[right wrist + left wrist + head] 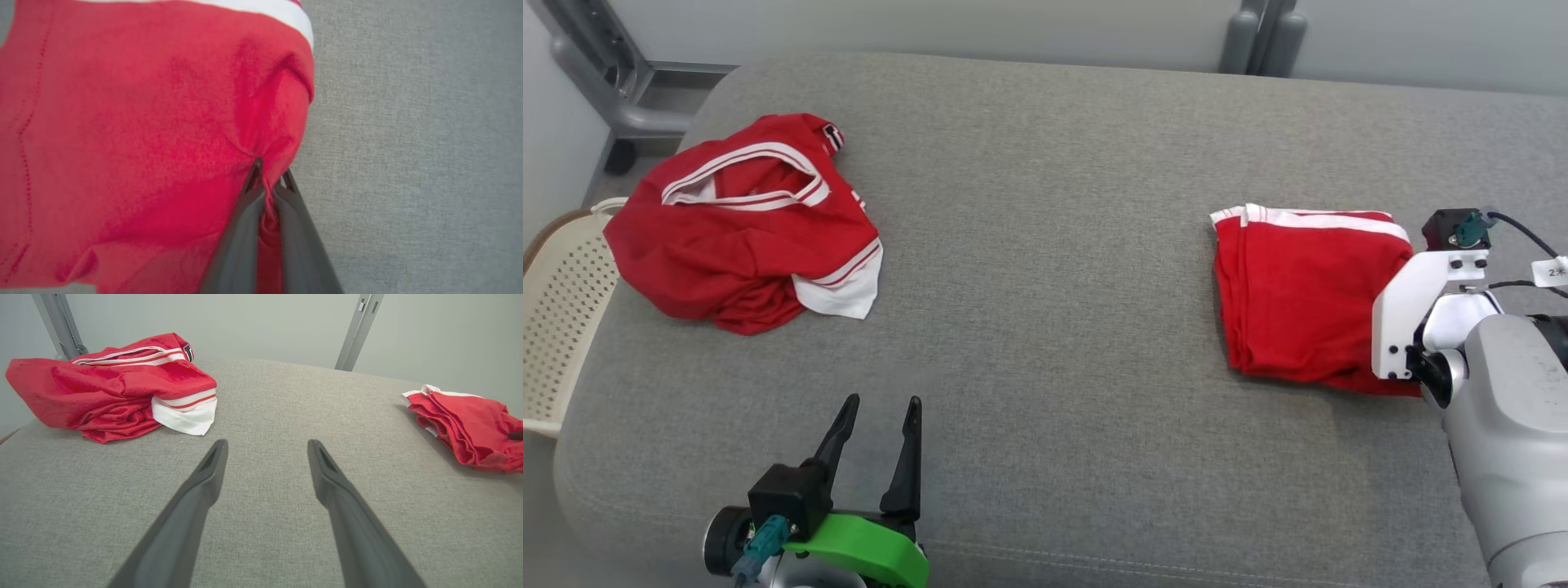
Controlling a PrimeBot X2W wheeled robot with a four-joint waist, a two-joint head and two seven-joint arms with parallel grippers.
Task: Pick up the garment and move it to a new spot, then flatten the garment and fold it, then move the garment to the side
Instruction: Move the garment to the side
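Right jaws are clamping an edge of the folded garment [1298, 294] at their tips, probably best sliding it low and slowly; left jaws are standing apart.

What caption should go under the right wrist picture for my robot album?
Right gripper pinching the edge of the red garment lying on the gray cushion.

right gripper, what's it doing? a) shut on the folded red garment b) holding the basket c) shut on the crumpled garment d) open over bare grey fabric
a: in the right wrist view the right gripper is pinched shut on a bunched edge of the folded red garment.
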